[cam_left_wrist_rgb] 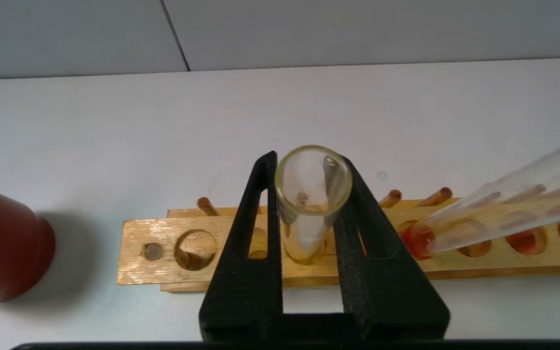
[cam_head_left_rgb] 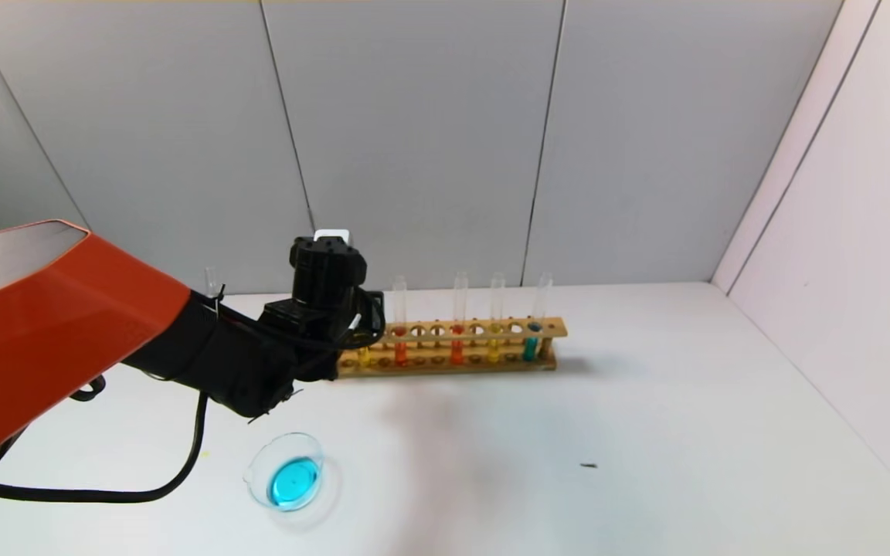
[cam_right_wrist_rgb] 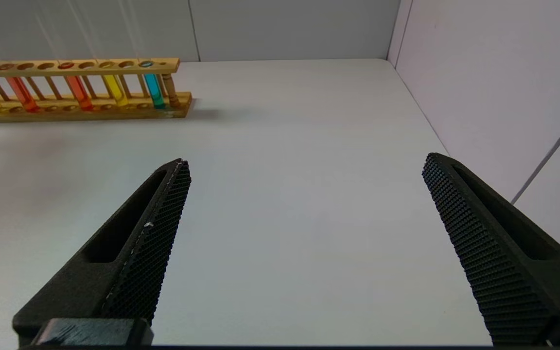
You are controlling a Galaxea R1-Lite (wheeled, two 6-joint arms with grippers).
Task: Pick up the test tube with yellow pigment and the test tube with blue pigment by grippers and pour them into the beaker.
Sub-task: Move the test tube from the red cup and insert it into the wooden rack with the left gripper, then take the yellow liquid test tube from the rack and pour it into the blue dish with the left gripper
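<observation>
Yellow liquid is seen at the bottom of the test tube with yellow pigment [cam_left_wrist_rgb: 312,204], which stands upright in a hole near the left end of the wooden rack [cam_head_left_rgb: 453,344]. The tube is clamped between the two black fingers [cam_left_wrist_rgb: 358,253] of the left gripper [cam_left_wrist_rgb: 311,194], closed against the glass just below its open rim. In the head view that gripper is hidden behind its own wrist at the rack's left end. The rack is set along the far edge of the white table [cam_head_left_rgb: 646,432], towards the left. Further along it, an orange-red tube [cam_head_left_rgb: 399,324], a second orange-red tube [cam_head_left_rgb: 458,320], another yellow tube [cam_head_left_rgb: 495,320] and the test tube with blue pigment [cam_head_left_rgb: 535,328] are held upright, the blue one at the rack's right end. The beaker [cam_head_left_rgb: 288,471] is placed near the front edge of the table, left of centre, well apart from the rack, and blue liquid is seen in it. A dark red cup [cam_left_wrist_rgb: 3,243] is seen just beyond the rack's left end. The right gripper [cam_right_wrist_rgb: 304,204] is held over bare table towards the right side, its fingers spread wide with nothing between them.
</observation>
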